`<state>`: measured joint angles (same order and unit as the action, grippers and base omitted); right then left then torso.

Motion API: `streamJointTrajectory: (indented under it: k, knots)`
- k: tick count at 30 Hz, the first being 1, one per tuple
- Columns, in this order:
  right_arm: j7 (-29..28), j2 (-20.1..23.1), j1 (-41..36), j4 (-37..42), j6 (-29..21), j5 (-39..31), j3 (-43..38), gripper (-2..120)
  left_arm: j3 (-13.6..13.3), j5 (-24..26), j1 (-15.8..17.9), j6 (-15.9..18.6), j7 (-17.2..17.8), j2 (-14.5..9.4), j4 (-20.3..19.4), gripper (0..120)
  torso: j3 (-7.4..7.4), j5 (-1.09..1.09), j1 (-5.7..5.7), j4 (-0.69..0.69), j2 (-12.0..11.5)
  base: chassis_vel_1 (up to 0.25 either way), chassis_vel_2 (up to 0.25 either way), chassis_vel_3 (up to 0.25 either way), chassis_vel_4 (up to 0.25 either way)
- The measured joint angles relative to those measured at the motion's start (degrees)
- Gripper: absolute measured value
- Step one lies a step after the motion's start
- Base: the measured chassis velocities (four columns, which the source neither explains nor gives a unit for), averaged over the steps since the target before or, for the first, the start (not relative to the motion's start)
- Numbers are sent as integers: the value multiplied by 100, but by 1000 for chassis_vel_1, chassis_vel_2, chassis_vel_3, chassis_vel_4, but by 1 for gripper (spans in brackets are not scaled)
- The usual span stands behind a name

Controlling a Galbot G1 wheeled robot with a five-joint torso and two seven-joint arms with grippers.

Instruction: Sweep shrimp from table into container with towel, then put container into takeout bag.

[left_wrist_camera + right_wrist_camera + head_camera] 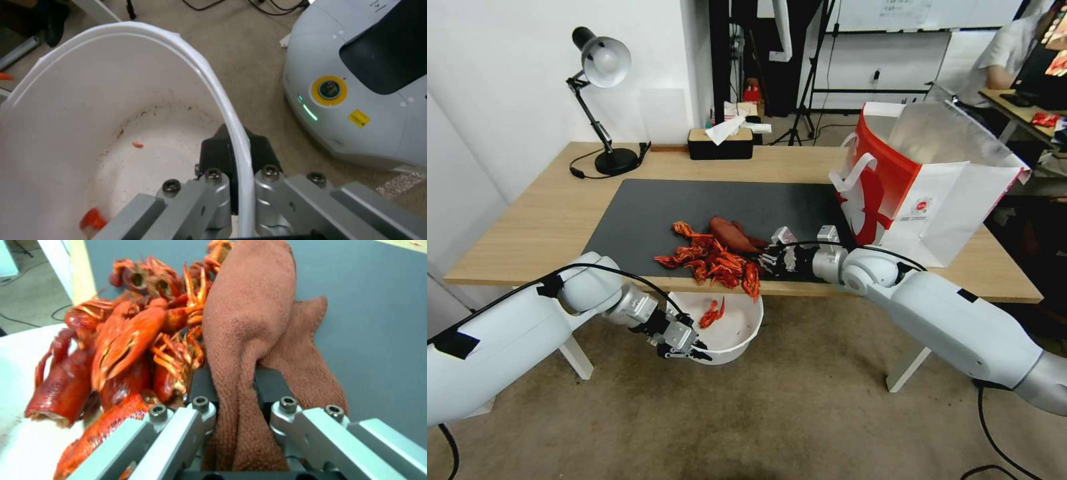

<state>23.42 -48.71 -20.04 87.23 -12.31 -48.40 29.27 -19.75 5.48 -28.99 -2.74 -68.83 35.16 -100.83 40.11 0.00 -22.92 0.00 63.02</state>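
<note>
**Shrimp at bench edge; container held below**

The right tool point(772, 259) is clenched on the towel point(730, 233), with the cloth pinched between its fingers point(202, 413). The towel lies on the dark mat point(647, 213) of the bench point(540, 220). Its long axis runs from the tool away across the mat, and its rounded free end points toward the far left. The shrimp point(714, 261) form a pile just beside the towel, touching it on the side toward the bench's near edge. Several pieces overhang that edge, claws and tails pointing in mixed directions.

The left tool point(684, 348) grips the rim of the container point(740, 333), one finger inside the wall and one outside. The container is held below the bench's near edge, directly under the pile, mouth upward. A few shrimp pieces lie inside it.

The takeout bag point(934, 193) stands upright on the right end of the bench, mouth open, well apart from the pile.
</note>
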Motion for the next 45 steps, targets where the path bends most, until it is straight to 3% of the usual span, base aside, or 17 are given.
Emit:
streamJointTrajectory:
  k: [16,45]
  knots:
    - [21,162,61,410,-80,-60,168,8,98,44,-39,-5,-16,-61,-48,0,-1,0,0,-1,0,0,0,0,0]
    - [21,415,-17,1048,-178,-79,260,8,312,198,-107,-138,-66,-373,30,0,-1,-1,1,0,0,0,0,0,0]
